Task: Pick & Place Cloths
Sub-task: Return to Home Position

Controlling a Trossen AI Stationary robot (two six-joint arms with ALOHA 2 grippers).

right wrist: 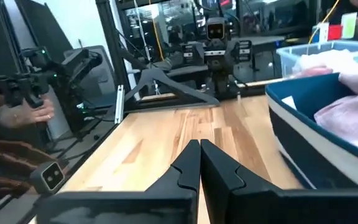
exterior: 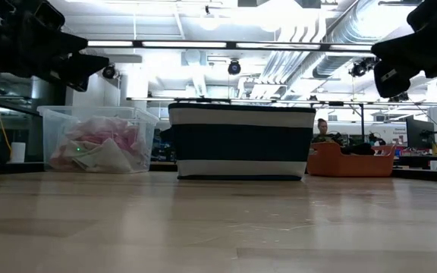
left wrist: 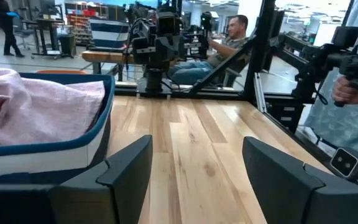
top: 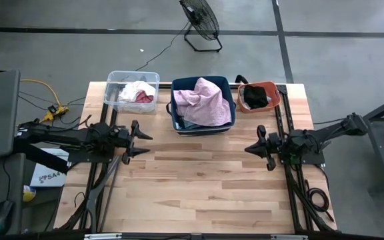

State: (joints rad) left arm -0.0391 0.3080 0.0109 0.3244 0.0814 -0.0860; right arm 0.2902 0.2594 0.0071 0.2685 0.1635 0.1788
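Observation:
The cloths lie in three bins along the table's far edge. A light pink cloth (top: 204,101) is heaped in the navy bin (top: 176,115). Pink and white cloths (top: 137,93) fill the clear bin (top: 112,85). A black cloth (top: 255,97) lies in the coral bin (top: 271,87). My left gripper (top: 145,141) hovers open at the table's left side, above the wood, pointing level toward the right. My right gripper (top: 248,149) hovers shut at the right side, pointing level toward the left. Neither touches anything.
Bare wood (top: 199,187) stretches between the arms and toward the near edge. A fan (top: 201,23) stands on the floor behind the table. In the wrist views a person's hand (right wrist: 33,112) holds a device beside the table, and another person (left wrist: 232,37) sits beyond it.

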